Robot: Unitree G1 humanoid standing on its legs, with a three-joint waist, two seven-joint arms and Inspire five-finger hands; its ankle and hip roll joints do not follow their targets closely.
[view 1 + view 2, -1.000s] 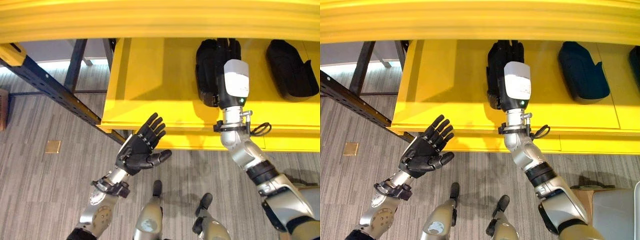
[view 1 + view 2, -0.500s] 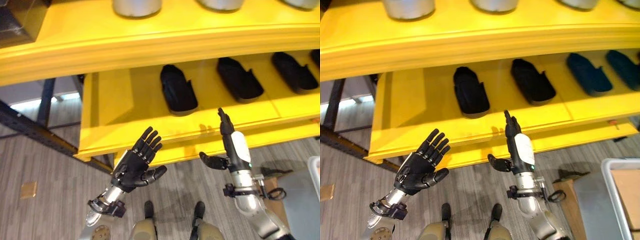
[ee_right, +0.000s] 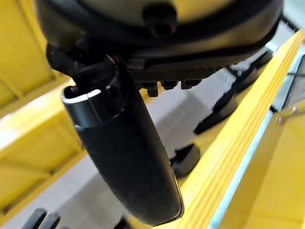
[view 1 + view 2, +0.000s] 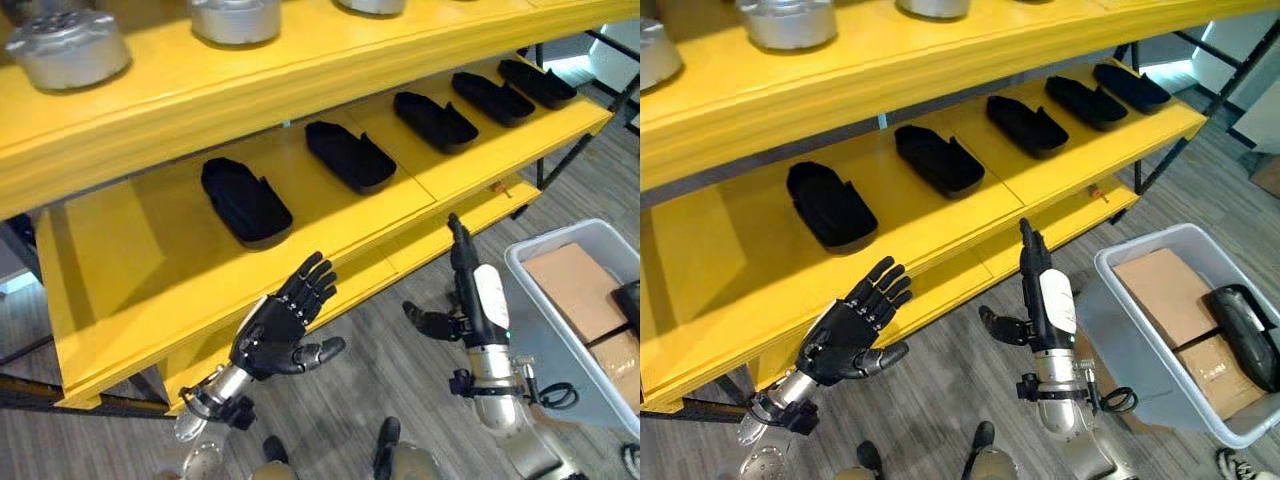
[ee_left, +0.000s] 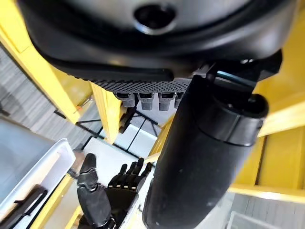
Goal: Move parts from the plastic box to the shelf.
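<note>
Several black moulded parts lie in a row on the yellow shelf [image 4: 120,260]; the nearest ones are at the left [image 4: 245,200] and the middle [image 4: 350,155]. At the right, on the floor, stands the grey plastic box [image 4: 1127,340] with one more black part [image 4: 1245,335] lying on cardboard inside. My left hand [image 4: 285,330] hangs open and empty in front of the shelf's edge. My right hand [image 4: 1045,295] is upright between shelf and box, fingers straight, thumb out, holding nothing.
Silver metal housings [image 4: 65,50] sit on the upper shelf board. A lower yellow board [image 4: 420,245] juts out toward me below the parts. Brown cardboard pieces [image 4: 1165,285] line the box. Grey plank floor [image 4: 400,375] lies between shelf and box.
My right hand drew back from a black part on the shelf to stand upright in front. The camera swung right, bringing the box into view. The left hand stayed open.
</note>
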